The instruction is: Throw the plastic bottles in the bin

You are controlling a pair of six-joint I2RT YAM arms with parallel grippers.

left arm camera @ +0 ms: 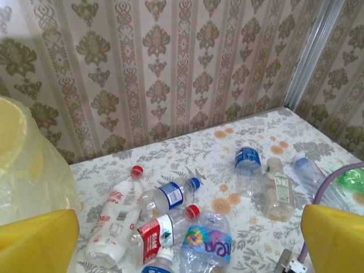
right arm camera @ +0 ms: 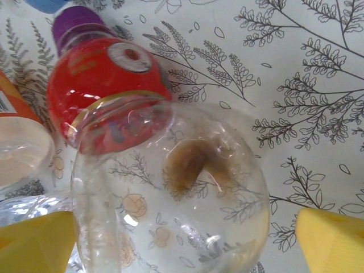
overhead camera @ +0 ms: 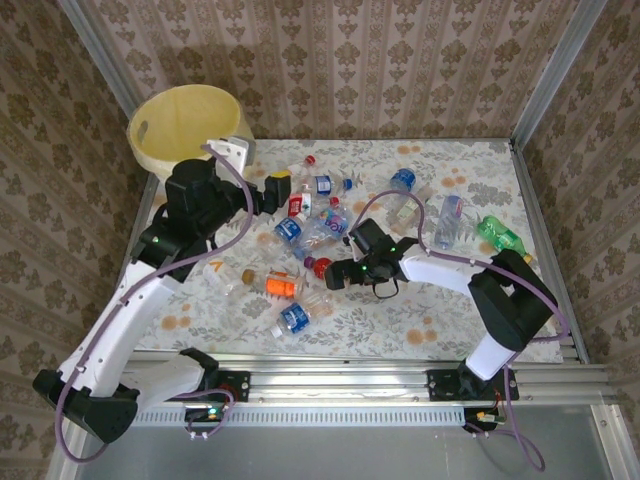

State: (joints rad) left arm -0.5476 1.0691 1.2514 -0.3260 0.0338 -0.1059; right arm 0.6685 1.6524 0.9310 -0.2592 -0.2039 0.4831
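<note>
1. The right gripper (right arm camera: 185,215) is released, its jaws spread on either side of a red-labelled bottle (right arm camera: 108,91). The bottle lies on the table (right arm camera: 307,68), well away from the bin (overhead camera: 185,125). I judge the gripper is placed to close on the bottle's clear belly.
2. The left gripper (left arm camera: 189,211) is also released and empty. It hangs near the bin, facing the other bottles (left arm camera: 170,196) strewn beyond it, probably to pick one.
3. Every bottle in sight lies outside the bin.
</note>
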